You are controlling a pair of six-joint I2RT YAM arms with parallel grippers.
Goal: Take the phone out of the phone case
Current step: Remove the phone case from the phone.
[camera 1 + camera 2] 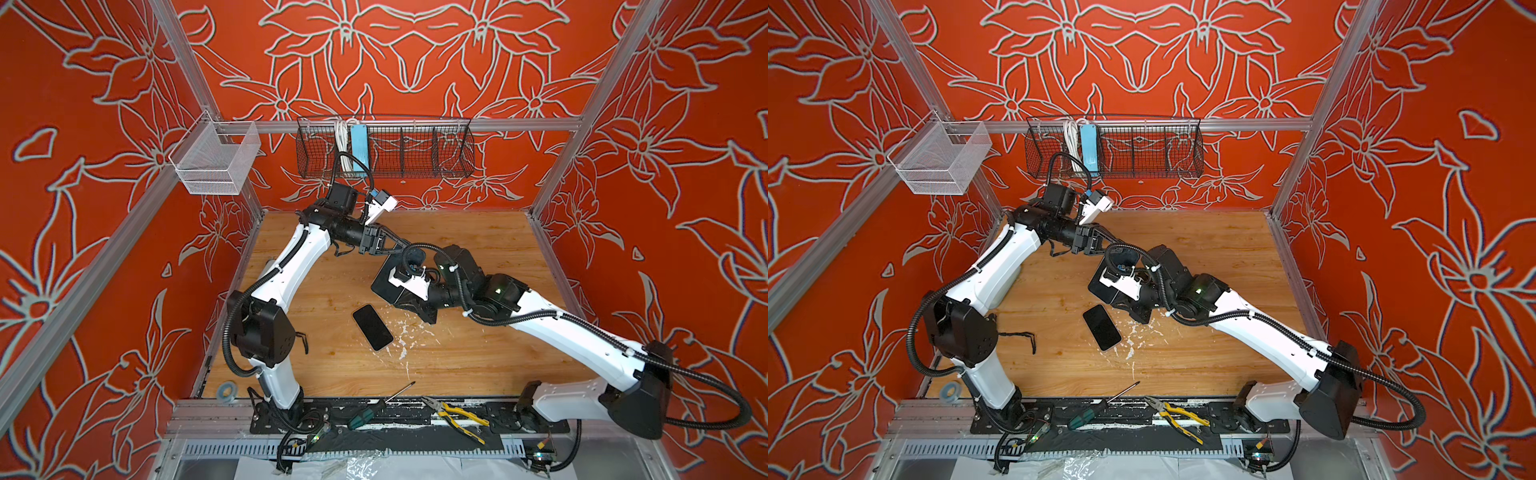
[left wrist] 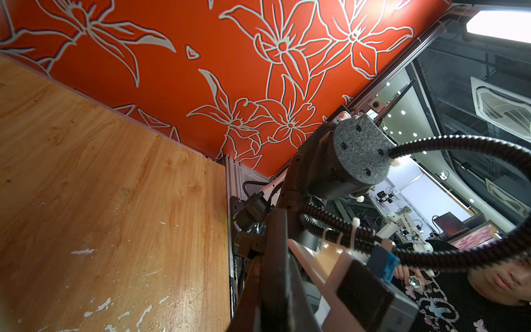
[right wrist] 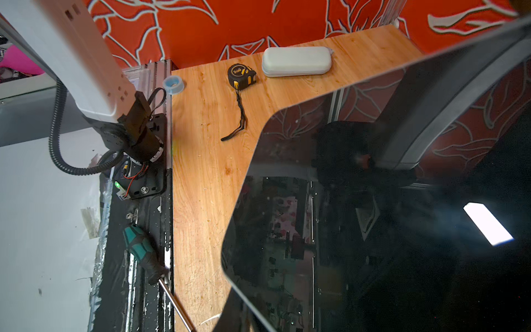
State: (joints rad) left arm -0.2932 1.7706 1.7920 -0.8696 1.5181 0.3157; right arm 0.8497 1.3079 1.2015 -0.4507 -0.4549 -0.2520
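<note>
Red flower-patterned walls box in a wooden tabletop [image 1: 478, 249]. Near its middle, a touch toward 7 o'clock, a phone [image 1: 372, 327] lies flat with its dark screen up and nothing visible round its rim. At about 1 o'clock from it, and apart from it, a glossy black slab with rounded corners is held off the wood. I take this for the phone to be freed, still in its case. The right fingers [image 3: 431, 100] are clamped on it: in the right wrist view one grey finger lies across its mirror-like face and meets its own reflection. The left fingers [image 1: 395, 244] reach in from 10 o'clock and are drawn together. Their tips are hidden behind the right arm's cable, so I cannot tell whether they pinch the case's far edge. By that reading the main work is still going on, with the phone not yet out of its case. What is left is still to get the held phone out of its case. Farther out, a tape measure [image 3: 241, 75] and a white pouch [image 3: 297, 61] sit toward 9 o'clock. A screwdriver [image 1: 368, 411] and pliers [image 1: 446, 411] lie at 6 o'clock, and a wire basket [image 1: 384, 149] hangs at 12 o'clock.
</note>
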